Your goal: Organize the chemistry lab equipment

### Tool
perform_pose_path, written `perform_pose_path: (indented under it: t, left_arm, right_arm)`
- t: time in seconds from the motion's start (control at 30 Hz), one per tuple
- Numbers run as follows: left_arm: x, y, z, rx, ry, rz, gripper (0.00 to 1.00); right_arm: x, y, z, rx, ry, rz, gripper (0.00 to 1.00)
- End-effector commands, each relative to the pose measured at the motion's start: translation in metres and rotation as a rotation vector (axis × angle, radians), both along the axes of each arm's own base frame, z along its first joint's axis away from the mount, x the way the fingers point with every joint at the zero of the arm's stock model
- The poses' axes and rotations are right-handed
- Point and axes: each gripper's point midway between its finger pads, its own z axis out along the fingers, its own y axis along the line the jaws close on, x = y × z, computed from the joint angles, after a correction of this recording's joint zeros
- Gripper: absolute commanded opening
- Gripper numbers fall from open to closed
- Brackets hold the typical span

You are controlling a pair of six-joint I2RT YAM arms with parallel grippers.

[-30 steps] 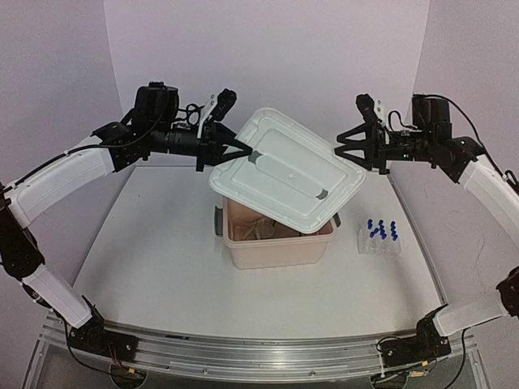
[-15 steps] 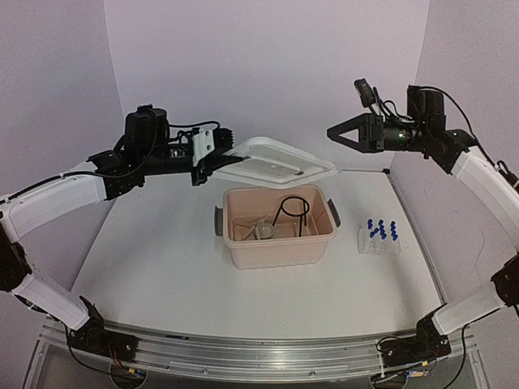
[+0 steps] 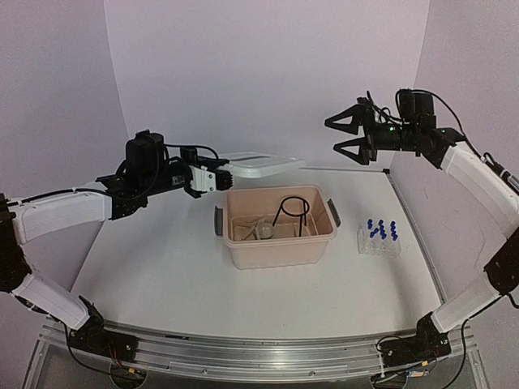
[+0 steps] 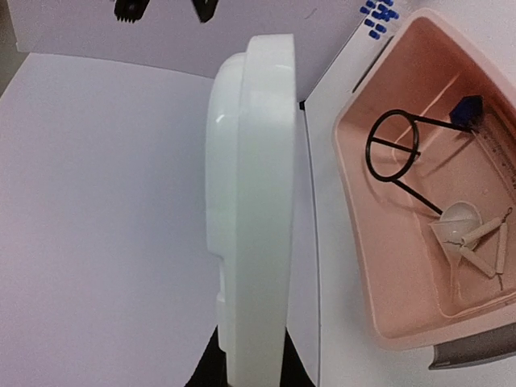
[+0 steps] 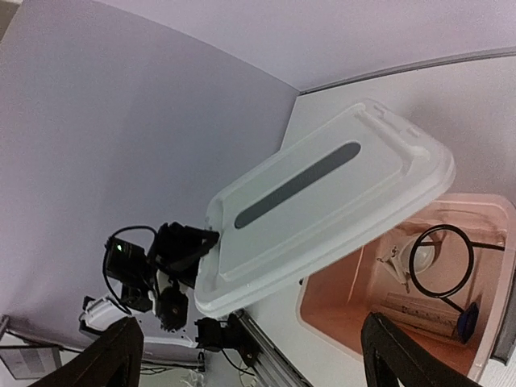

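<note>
My left gripper (image 3: 229, 169) is shut on the edge of the white lid (image 3: 261, 164) and holds it nearly level in the air, behind and left of the beige tub (image 3: 243, 255). In the left wrist view the lid (image 4: 251, 201) stands edge-on between the black fingers (image 4: 300, 364). The open tub (image 4: 379, 266) holds the black wire ring stand (image 4: 393, 148), clear funnel (image 4: 459, 222), wooden clamp (image 4: 486, 251) and blue-based graduated cylinder (image 4: 466, 110). The clear rack of blue-capped tubes (image 3: 379, 238) stands right of the tub. My right gripper (image 3: 344, 136) hangs open and empty, high at the back right.
The tub has grey side handles (image 3: 218, 220). From the right wrist the lid (image 5: 322, 205) hangs over the tub's rim (image 5: 343, 310), with the left arm (image 5: 153, 270) behind it. Purple walls close in the back and both sides.
The lid has moved left and down to nearly level in the left gripper. The right gripper has opened wide.
</note>
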Motion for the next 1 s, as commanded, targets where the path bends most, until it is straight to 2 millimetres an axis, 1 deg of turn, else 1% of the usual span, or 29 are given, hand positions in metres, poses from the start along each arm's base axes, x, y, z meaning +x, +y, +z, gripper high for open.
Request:
perform_pose_path:
  t: [0.0,0.07,0.1,0.17,0.23,0.33,0.43,0.5,0.57,0.7,0.8,0.9,0.93,0.97]
  left_arm:
    - [-0.058,0.006,0.058,-0.128,-0.261,-0.201,0.0]
    - [-0.075,0.008,0.054,-0.133,-0.302,-0.261,0.0]
    - [-0.082,0.009,0.056,-0.152,-0.326,-0.282,0.0]
    - [-0.088,0.012,0.061,-0.175,-0.367,-0.292,0.0]
    - [-0.091,0.013,0.057,-0.156,-0.394,-0.302,0.0]
    - [-0.108,0.015,0.051,-0.155,-0.422,-0.363,0.0]
    - [-0.123,0.017,0.052,-0.165,-0.439,-0.421,0.0]
    - [-0.13,0.016,0.049,-0.153,-0.444,-0.456,0.0]
    - [-0.132,0.015,0.047,-0.152,-0.472,-0.469,0.0]
    - [-0.127,0.013,0.044,-0.15,-0.547,-0.451,0.0]
    - [-0.124,0.011,0.042,-0.147,-0.551,-0.445,0.0]
    - [-0.125,0.01,0.041,-0.148,-0.545,-0.46,0.0]
    - [-0.125,0.009,0.041,-0.145,-0.546,-0.465,0.0]
    - [-0.126,0.009,0.04,-0.141,-0.548,-0.47,0.0]
  right_arm:
    - [0.031,-0.001,-0.001,0.056,0.085,-0.008,0.87]
    - [0.042,0.001,-0.009,0.062,0.113,0.002,0.85]
    - [0.044,0.002,-0.01,0.065,0.121,0.011,0.85]
    - [0.048,0.002,-0.013,0.059,0.115,0.021,0.84]
    - [0.051,0.003,-0.017,0.042,0.108,0.027,0.85]
    - [0.05,0.005,-0.03,0.037,0.145,0.056,0.85]
    - [0.044,0.012,-0.039,0.058,0.193,0.12,0.85]
    - [0.04,0.016,-0.042,0.072,0.224,0.153,0.85]
    - [0.033,0.021,-0.044,0.081,0.243,0.183,0.85]
    - [0.018,0.031,-0.045,0.091,0.28,0.238,0.85]
    - [0.009,0.034,-0.047,0.092,0.301,0.262,0.84]
    - [0.001,0.037,-0.046,0.094,0.307,0.292,0.78]
    - [-0.001,0.038,-0.047,0.098,0.317,0.299,0.74]
    - [-0.003,0.04,-0.046,0.101,0.32,0.311,0.68]
